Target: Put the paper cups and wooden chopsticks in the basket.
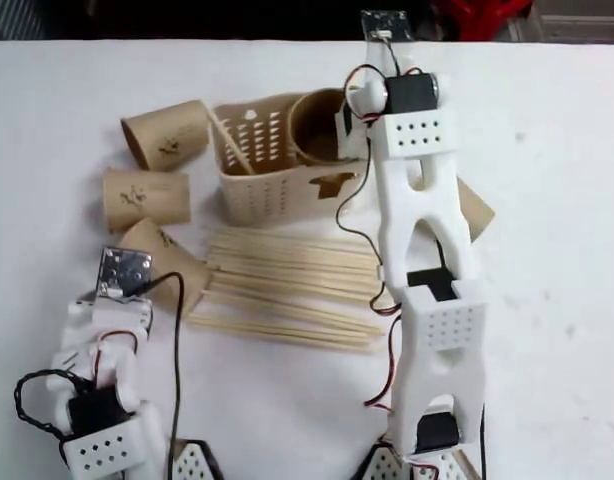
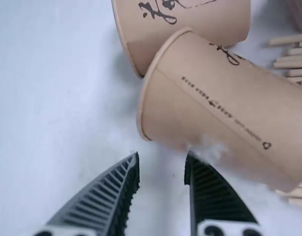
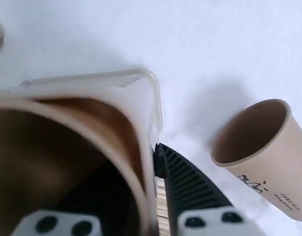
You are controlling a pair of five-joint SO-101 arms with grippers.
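My right gripper [image 3: 137, 167] pinches the wall of a cup [image 1: 315, 128] standing in the basket [image 1: 259, 196]. I should lower it straight, then let go slowly. My left gripper [image 2: 161, 164] is spread just beside a tipped cup [image 2: 225, 98] on the counter [image 1: 547, 180].

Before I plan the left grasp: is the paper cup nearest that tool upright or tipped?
Tipped. The paper cup lies on its side on the table, rim end toward the open left tool.
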